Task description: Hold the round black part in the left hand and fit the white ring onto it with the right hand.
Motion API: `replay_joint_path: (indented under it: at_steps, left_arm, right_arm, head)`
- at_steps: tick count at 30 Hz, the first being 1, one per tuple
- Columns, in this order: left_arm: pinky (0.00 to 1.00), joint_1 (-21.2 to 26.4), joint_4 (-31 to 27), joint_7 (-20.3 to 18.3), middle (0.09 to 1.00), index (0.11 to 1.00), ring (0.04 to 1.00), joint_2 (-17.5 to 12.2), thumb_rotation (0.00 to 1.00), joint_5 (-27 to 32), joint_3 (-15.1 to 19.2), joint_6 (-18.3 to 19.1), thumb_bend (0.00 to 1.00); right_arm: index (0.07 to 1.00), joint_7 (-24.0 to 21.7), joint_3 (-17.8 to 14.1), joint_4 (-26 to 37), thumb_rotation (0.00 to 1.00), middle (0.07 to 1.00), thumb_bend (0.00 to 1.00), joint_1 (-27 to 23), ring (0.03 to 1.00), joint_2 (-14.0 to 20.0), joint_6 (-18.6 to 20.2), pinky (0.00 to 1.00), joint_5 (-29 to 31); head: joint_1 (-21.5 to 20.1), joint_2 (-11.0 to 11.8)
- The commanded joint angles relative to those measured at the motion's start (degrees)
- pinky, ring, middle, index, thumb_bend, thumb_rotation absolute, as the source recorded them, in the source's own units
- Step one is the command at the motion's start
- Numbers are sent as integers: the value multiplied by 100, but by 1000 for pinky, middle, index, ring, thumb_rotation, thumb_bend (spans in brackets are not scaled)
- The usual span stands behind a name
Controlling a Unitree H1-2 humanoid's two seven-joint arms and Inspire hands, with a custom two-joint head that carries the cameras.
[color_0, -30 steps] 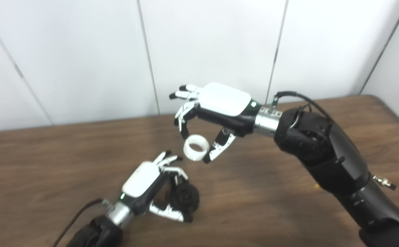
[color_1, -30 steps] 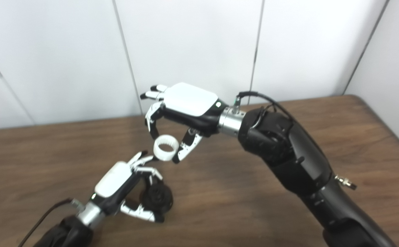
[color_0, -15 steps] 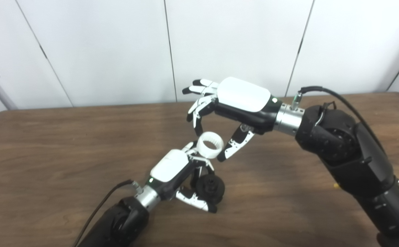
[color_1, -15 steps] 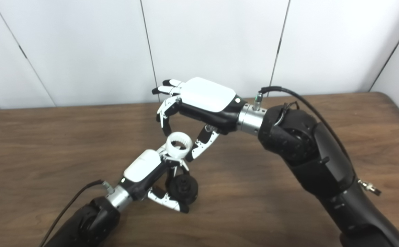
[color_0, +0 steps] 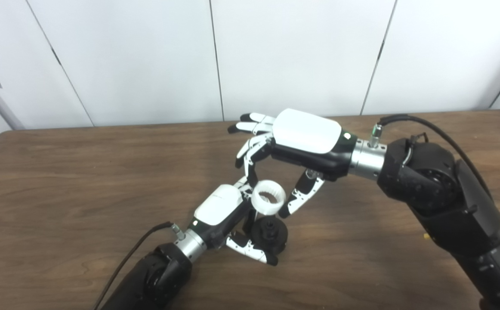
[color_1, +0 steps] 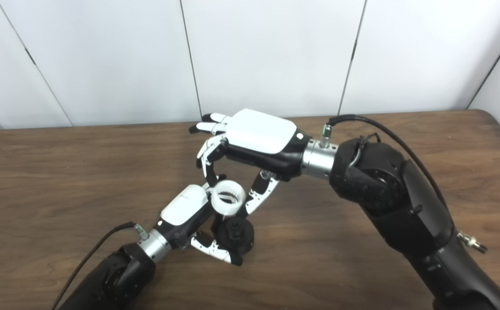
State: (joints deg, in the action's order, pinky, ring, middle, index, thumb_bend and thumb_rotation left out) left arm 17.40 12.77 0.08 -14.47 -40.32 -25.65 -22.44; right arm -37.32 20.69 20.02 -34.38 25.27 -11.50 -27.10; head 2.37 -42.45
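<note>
The desk was dark brown wood grain with a soft, low sheen. The white ring looked like matt plastic, its inner face ribbed. The round black part seemed matt black plastic. Each hand, left and right, wore a smooth glossy white shell over black, with brushed metal at the wrist. The wall panels were plain matt white.
</note>
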Motion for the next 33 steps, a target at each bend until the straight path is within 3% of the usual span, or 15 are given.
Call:
replay_joint_path:
  at_steps: [1,15,33]
  left_arm:
    - [1000,-98,-47,-60,687,481,906,10,61,15,-21,9,523]
    - [1000,-115,-134,-84,676,480,896,8,59,33,43,-41,523]
    - [1000,-139,-246,-178,678,480,911,18,59,95,48,-45,523]
  right_arm:
    - [479,46,-131,178,142,724,524,-64,939,120,-34,1000,76]
    - [479,-5,-240,260,142,730,525,347,952,275,-69,1000,205]
    - [480,82,-199,40,139,736,525,640,952,214,-171,1000,62]
  head:
    - [-15,-20]
    - [-43,-56]
    - [46,-40]
